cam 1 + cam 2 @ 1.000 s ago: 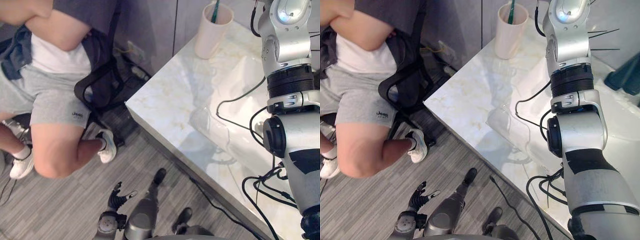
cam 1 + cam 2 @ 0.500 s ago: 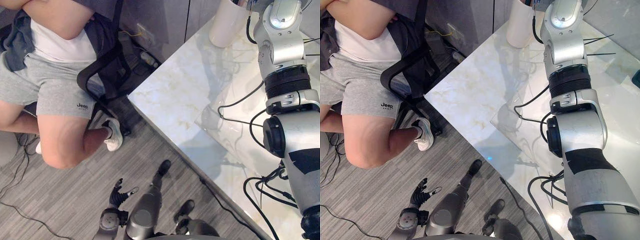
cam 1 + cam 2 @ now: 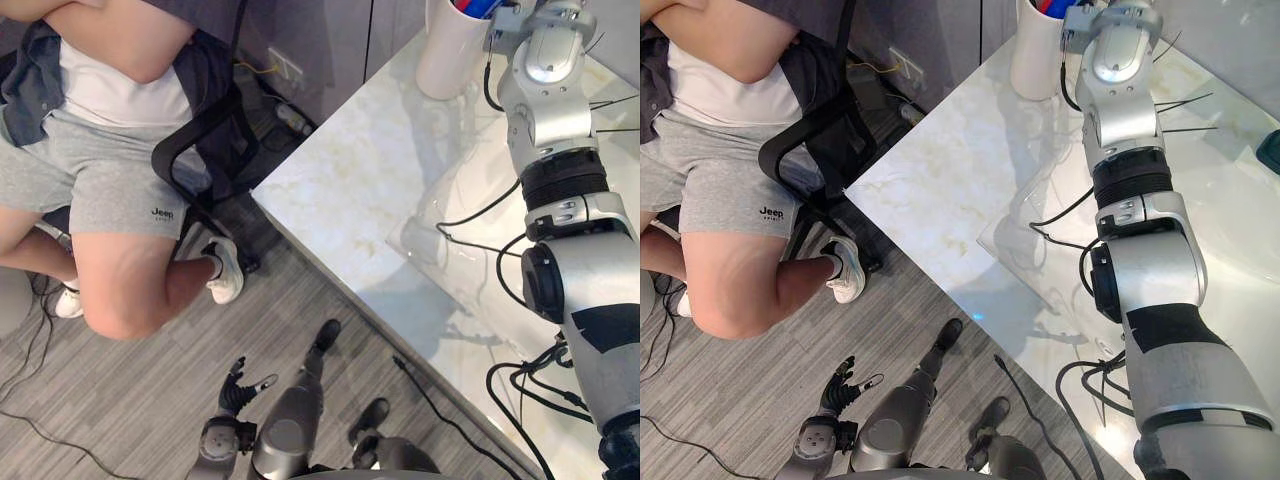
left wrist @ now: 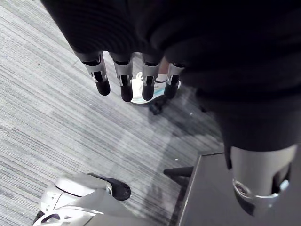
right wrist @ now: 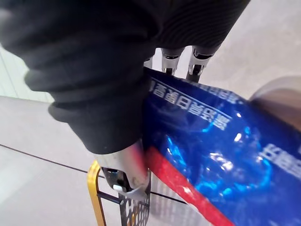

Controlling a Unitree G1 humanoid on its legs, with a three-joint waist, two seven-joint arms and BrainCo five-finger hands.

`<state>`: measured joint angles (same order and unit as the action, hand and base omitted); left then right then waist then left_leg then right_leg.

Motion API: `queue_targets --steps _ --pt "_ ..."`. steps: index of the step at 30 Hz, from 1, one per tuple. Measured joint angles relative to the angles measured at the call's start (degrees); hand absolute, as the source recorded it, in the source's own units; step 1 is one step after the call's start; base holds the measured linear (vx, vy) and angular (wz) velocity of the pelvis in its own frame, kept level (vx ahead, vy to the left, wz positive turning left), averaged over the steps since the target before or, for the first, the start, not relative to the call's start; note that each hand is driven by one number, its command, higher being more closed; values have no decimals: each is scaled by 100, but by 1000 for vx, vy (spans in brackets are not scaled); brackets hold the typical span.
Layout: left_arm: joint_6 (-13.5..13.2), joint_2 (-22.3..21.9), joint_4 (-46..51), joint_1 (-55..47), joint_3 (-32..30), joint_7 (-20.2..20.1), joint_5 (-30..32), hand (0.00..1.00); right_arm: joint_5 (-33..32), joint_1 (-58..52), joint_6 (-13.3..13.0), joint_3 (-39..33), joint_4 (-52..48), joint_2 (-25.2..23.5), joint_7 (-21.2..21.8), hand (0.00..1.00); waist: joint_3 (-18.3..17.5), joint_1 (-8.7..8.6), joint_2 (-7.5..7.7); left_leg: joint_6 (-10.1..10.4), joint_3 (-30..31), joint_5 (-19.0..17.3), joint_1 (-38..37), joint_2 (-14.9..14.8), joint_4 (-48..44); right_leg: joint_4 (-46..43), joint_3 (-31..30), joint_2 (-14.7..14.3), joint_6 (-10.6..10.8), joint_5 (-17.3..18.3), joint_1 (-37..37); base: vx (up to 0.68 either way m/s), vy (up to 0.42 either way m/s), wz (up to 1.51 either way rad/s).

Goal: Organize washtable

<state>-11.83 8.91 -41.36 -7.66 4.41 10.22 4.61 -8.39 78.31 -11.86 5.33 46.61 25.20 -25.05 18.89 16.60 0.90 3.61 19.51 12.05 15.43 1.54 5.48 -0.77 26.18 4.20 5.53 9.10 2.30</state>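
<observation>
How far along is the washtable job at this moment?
Done: the white cup stands upright on the marble table. In hand: the right hand holds a blue toothpaste tube at the cup's mouth. Remaining: probably release it inside; the left hand hangs open, idle.

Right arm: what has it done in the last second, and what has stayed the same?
The right hand has carried the blue tube to the cup; the tube now shows at the cup's mouth, held in the hand's fingers. The left hand still hangs open over the floor.
</observation>
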Motion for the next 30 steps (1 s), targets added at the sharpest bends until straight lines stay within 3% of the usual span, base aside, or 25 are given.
queue_targets --steps 12,15,20,24,27,30 --pt "16 34 -169 -4 -5 -46 59 0 -3 -442 -63 -83 -1169 7 172 0 -19 -52 31 0 -78 0 -249 -49 4 -121 -102 1 -10 27 158 -45 12 -4" --pt "25 51 -217 -14 -7 -147 70 0 0 -479 -101 -73 -1679 32 230 0 -42 -191 71 0 -102 0 -286 -54 4 -123 -119 4 -9 27 190 -23 2 -1" --pt "30 192 -288 -37 -65 -146 82 0 360 -1265 -162 -2 -3079 657 292 0 -337 -494 437 12 -268 -15 -410 -57 3 -117 -248 37 -6 28 259 -6 7 -10" --pt "35 192 -415 -144 -240 -144 82 0 660 -2052 -348 -90 -4045 1232 405 0 -644 -757 569 -41 -640 -95 -620 -118 6 -185 -620 89 0 10 230 -64 35 -47" --pt "39 214 -532 -293 -341 -144 83 0 915 -3359 -532 -1044 -4984 1653 402 0 -1008 -1020 657 -96 -1029 -166 -758 -174 16 -233 -1031 135 6 -19 145 -61 33 -69" --pt "59 153 -661 -341 -502 -139 84 0 1035 -4420 -592 -2285 -5366 1689 381 0 -1190 -1270 641 -148 -1229 -206 -861 -168 45 -250 -1238 186 44 -52 138 -42 35 -45"
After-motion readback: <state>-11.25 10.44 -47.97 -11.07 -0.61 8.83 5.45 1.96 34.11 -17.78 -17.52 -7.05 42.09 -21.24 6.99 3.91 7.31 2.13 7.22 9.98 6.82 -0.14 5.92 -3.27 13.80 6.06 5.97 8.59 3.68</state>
